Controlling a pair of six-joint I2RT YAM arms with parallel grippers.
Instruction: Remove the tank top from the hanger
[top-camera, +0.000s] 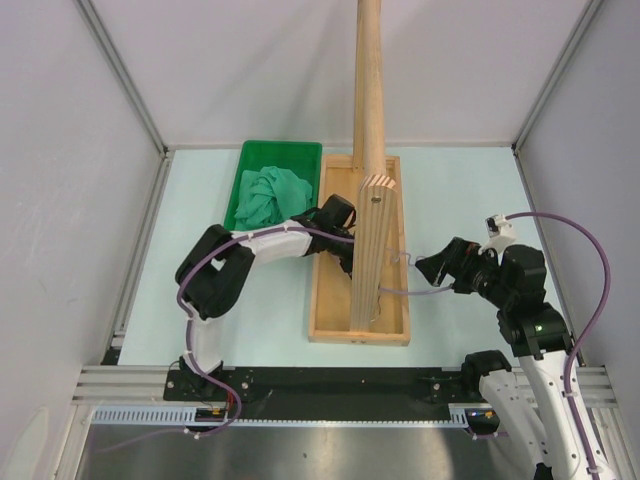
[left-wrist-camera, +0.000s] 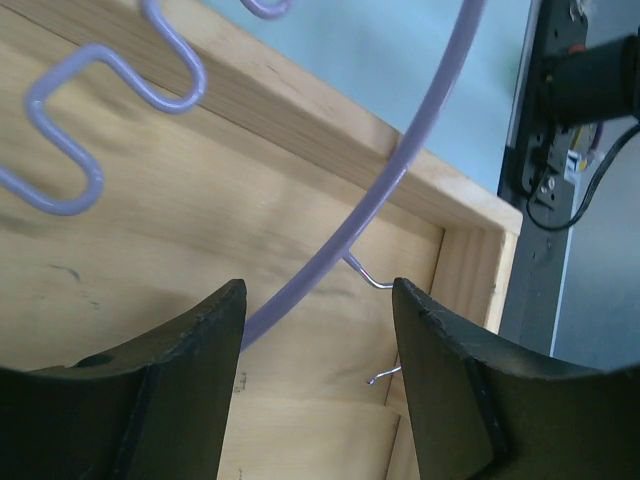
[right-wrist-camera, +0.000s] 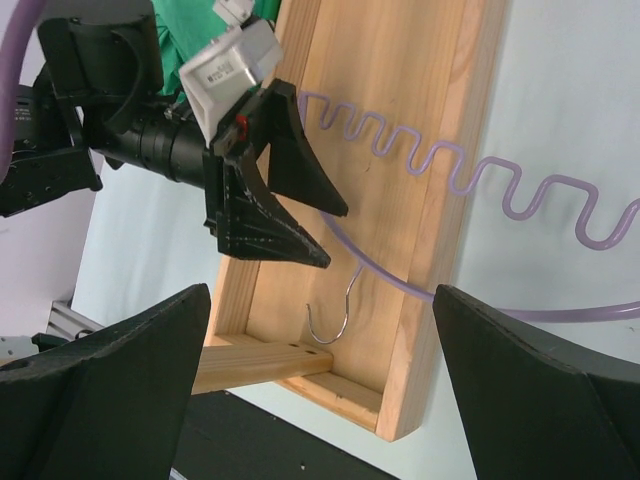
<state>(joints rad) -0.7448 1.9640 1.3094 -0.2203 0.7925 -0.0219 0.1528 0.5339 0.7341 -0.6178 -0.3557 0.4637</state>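
Observation:
The teal-green tank top (top-camera: 270, 193) lies crumpled in the green tray (top-camera: 244, 163), off the hanger; a corner of it shows in the right wrist view (right-wrist-camera: 190, 30). The lavender hanger (top-camera: 415, 291) lies bare across the wooden base's right rim, with its metal hook (right-wrist-camera: 332, 318) inside the base. In the left wrist view its arm (left-wrist-camera: 400, 170) runs down between my fingers. My left gripper (top-camera: 345, 250) (left-wrist-camera: 318, 287) is open around that arm, beside the hook (left-wrist-camera: 375, 283). My right gripper (top-camera: 430, 268) (right-wrist-camera: 315, 300) is wide open and empty, just right of the base, facing the hook.
A tall wooden pole (top-camera: 368, 80) rises from a shallow wooden base tray (top-camera: 325, 300) at mid-table, with an upright board (top-camera: 372, 250) partly hiding my left fingers. Grey walls and metal rails enclose the pale table (top-camera: 460, 200).

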